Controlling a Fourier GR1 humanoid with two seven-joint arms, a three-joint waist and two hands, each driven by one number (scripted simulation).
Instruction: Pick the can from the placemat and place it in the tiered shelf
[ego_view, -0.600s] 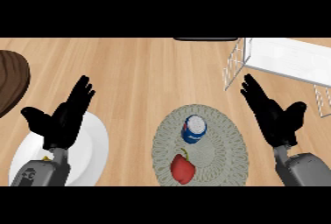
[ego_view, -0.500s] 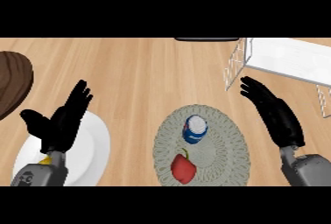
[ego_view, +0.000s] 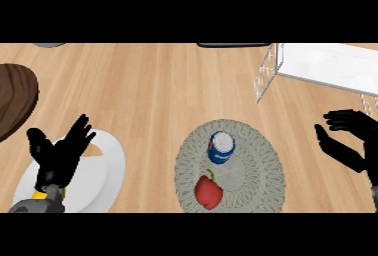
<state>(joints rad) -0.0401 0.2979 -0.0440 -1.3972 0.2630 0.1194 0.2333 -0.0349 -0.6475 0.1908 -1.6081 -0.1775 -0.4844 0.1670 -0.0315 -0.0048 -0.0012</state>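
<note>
Right hand (ego_view: 348, 145) shifted rightward, fingers (ego_view: 347, 119) bent but wide, empty, left hand (ego_view: 57, 155) spread open, can (ego_view: 220, 147) untouched

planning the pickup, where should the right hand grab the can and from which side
Take the can round its curved side wall, coming from its right with the right hand. It seems to stand upright on the placemat, that side is free, and the red fruit lies nearer the robot.
</note>
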